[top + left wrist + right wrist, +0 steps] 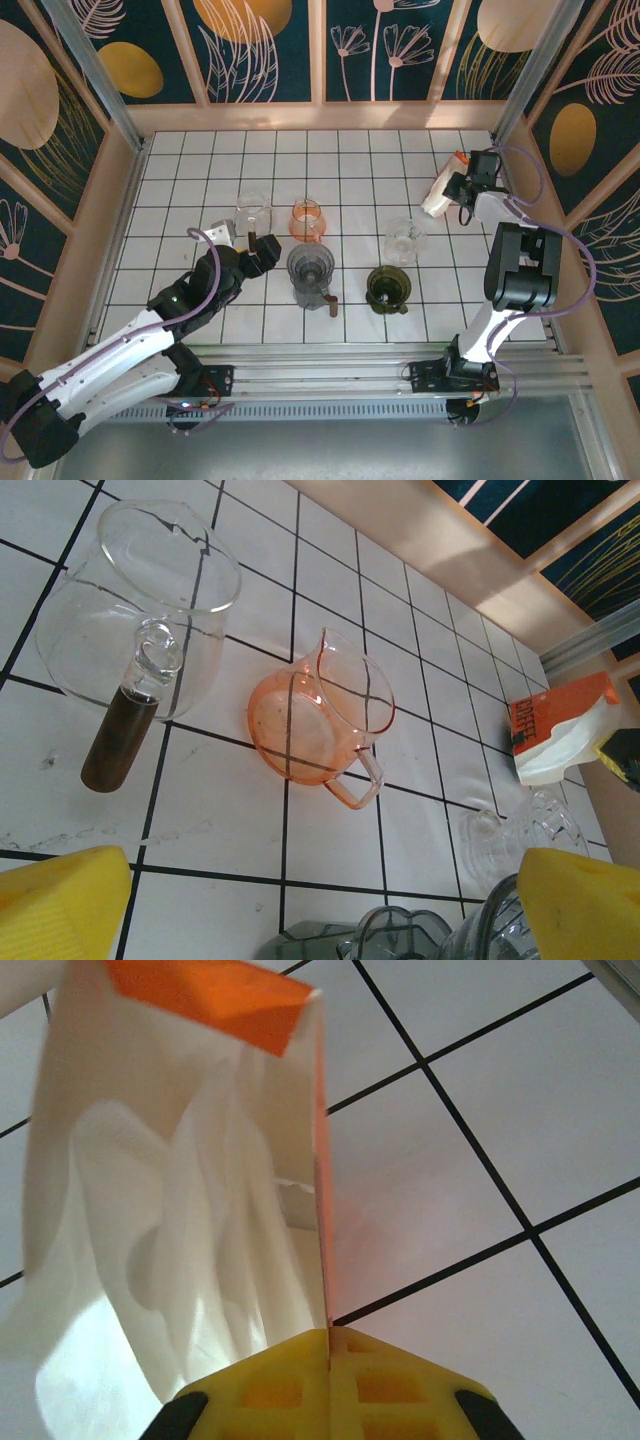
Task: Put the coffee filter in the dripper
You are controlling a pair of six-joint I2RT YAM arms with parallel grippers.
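Top external view, left to right. Left gripper (258, 250) hangs over the middle of the bench (180, 160), jaws wide and empty; its yellow fingertips (60, 905) frame tile and part of the grey dripper in the left wrist view. Beyond it stand a glass carafe (253, 212) with a brown handle, then an orange pitcher (307, 220). Toward the front edge: grey dripper (311, 270) just beside the left gripper, dark green dripper (388, 287) to its right, clear glass dripper (404, 240) behind that. Coffee filter pack (440, 190), white with an orange top, leans near the far right corner, close to the clear glass dripper. Right gripper (462, 186) is clamped on the pack's thin orange edge; cannot tell whether the pack rests on the tiles. Risks, as judged: the pinch takes the wrapper and not a single filter, so the whole pack lifts; the thin edge slips out during the long carry; the swinging pack clips the clear glass dripper on the way.
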